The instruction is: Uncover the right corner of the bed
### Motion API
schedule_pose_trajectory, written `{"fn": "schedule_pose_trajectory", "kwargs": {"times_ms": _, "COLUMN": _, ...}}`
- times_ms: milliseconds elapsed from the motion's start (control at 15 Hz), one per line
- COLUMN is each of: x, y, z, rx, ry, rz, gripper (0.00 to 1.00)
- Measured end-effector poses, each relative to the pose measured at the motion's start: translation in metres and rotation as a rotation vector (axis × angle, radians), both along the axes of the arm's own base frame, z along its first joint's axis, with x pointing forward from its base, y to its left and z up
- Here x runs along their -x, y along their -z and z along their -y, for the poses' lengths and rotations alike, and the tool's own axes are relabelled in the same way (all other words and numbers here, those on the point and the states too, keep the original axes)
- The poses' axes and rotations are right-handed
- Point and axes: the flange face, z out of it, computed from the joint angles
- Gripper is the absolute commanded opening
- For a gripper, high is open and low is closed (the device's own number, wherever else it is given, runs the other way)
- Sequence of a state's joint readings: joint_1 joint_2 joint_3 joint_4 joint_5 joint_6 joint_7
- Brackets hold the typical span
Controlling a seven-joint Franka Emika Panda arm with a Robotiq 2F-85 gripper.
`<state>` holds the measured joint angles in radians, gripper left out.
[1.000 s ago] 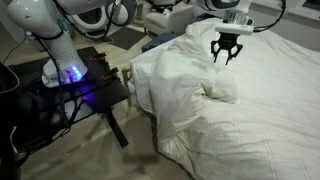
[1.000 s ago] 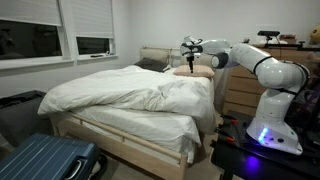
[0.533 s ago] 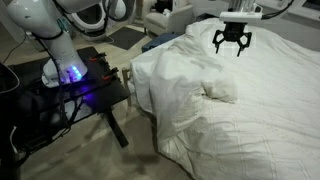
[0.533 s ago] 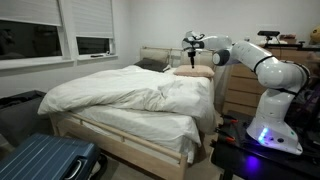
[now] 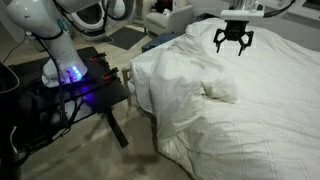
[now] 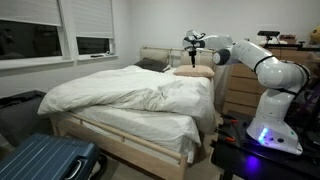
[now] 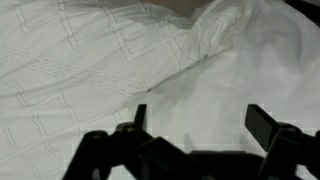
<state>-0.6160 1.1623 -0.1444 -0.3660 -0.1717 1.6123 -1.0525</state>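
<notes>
The claw (image 5: 233, 40) hangs released, jaws spread and holding nothing, above the white quilted duvet (image 5: 230, 110); the right corner of the bed (image 5: 157, 44) lies near it, with a dark blue suitcase showing past the duvet's edge in an exterior view. A shallow pinch would likely catch only a thin fold, which could slip free; the puffy bulk may also slump back over the corner, or drag along the bed (image 6: 128, 148) frame. No brand, label or writing is legible.

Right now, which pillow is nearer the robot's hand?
The tan pillow: in an exterior view the open end effector hangs above the duvet, short of it. The grey pillow lies farther off, toward the window.
</notes>
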Motion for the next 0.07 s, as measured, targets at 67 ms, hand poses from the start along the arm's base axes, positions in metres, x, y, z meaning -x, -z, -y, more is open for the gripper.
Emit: {"fn": "schedule_pose_trajectory", "kwargs": {"times_ms": 67, "x": 0.0000, "y": 0.0000, "z": 0.0000, "rx": 0.000, "ry": 0.000, "rz": 0.000, "gripper": 1.00}}
